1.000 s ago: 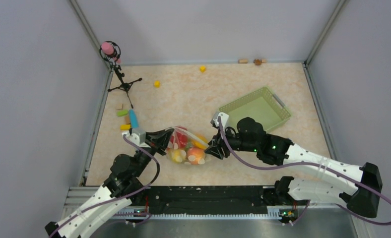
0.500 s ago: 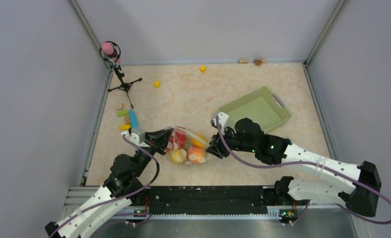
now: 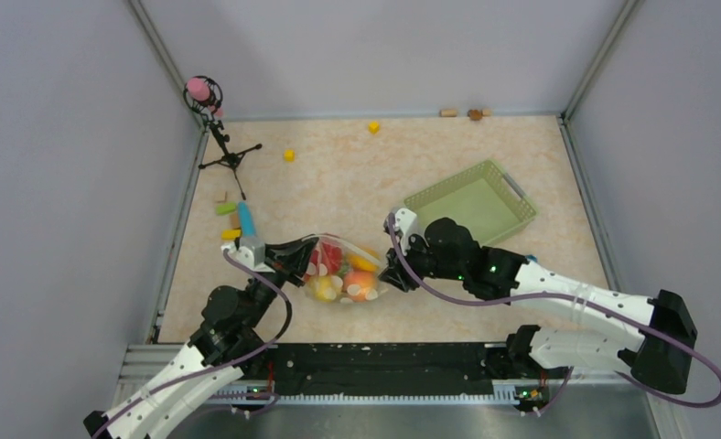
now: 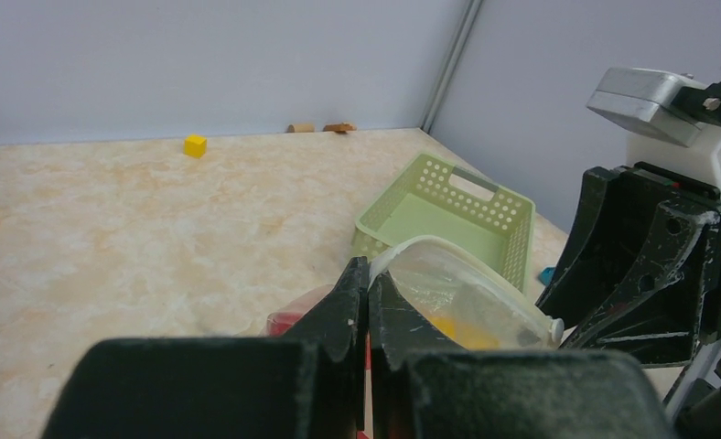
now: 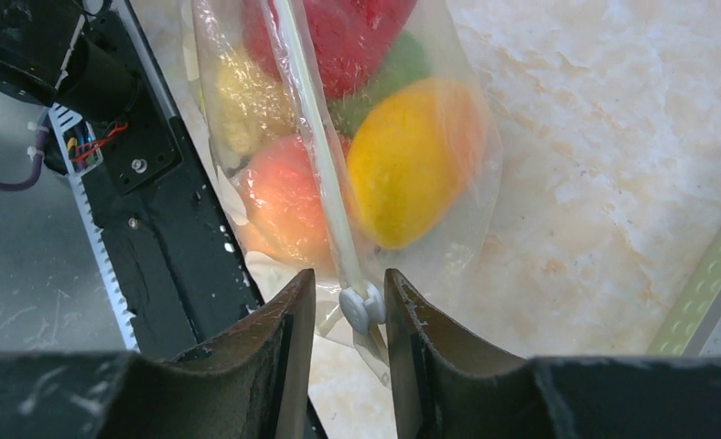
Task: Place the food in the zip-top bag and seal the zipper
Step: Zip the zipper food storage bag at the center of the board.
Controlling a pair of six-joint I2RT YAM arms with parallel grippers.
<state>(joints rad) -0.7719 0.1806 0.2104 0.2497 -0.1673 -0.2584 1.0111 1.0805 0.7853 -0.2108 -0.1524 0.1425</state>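
Two ends of the zip-top bag (image 3: pixel 343 274) are covered right now. My left gripper (image 4: pixel 366 302) is clamped on the mouth edge, and my right gripper (image 5: pixel 349 294) brackets the slider (image 5: pixel 362 309) of the zipper (image 5: pixel 313 146), though I can't tell if it really bites. The food (image 5: pixel 403 174) is all inside, between the arms. My worry: if the slider pops free or the left pinch slips, the strip sags and won't seal.

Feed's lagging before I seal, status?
Left gripper shut on edge of bag. Right gripper straddles the zipper tab, grip unclear. Food inside the bag. Nothing in the way.
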